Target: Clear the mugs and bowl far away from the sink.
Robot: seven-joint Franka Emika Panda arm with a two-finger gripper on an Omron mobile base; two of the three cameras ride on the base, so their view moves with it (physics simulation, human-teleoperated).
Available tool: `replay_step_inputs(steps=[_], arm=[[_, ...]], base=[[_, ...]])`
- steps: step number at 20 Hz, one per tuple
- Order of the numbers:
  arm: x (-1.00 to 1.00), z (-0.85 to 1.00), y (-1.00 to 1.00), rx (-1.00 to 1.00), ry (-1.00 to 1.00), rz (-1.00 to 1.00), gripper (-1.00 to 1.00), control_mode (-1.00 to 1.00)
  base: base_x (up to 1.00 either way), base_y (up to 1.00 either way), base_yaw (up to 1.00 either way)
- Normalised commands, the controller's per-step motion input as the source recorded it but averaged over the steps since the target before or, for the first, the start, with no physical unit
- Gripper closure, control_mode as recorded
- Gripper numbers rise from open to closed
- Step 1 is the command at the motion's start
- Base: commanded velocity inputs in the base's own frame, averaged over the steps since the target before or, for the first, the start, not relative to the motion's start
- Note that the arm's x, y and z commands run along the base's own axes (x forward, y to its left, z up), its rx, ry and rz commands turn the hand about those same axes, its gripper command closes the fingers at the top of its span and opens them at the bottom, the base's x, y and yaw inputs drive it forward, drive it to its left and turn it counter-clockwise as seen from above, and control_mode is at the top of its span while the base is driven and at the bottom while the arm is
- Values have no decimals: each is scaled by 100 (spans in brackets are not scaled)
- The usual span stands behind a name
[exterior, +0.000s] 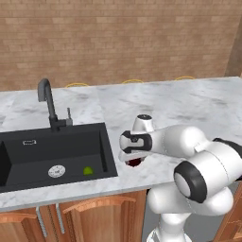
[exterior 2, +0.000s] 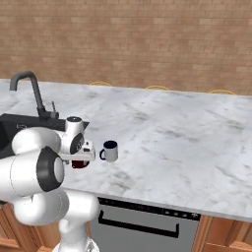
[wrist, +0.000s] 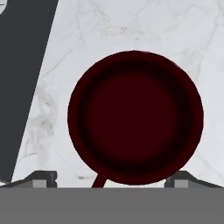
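Fingers (wrist: 111, 178) spread wide, released, straddling the maroon mug (wrist: 135, 117) on the desk (exterior 2: 172, 133) just beside the sink (exterior: 56, 153). Off-centre descent could clip its rim, tipping it toward the basin.

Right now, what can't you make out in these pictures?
- Red mug: in both base views the hand covers most of it; its handle is cut off by the hand view's bottom edge.
- Green thing in the sink: too small to identify, left base view.
- Grey mug: contents too small to see, right base view.
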Motion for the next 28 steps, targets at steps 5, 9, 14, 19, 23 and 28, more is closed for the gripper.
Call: replay_step_inputs(steps=[5, 9, 14, 19, 23, 28], arm=[[0, -16, 0, 0, 0, -2, -100, -100], [0, -21, 0, 0, 0, -3, 100, -100], [0, -19, 0, 0, -1, -3, 100, -100], [0, 0, 0, 0, -3, -3, 100, -100], [0, 0, 0, 0, -1, -1, 100, -100], [-1, 16, -1, 0, 0, 0, 100, -100]], base=[[0, 0, 0], [0, 0, 0], [0, 0, 0], [0, 0, 0], [0, 0, 0], [0, 0, 0]])
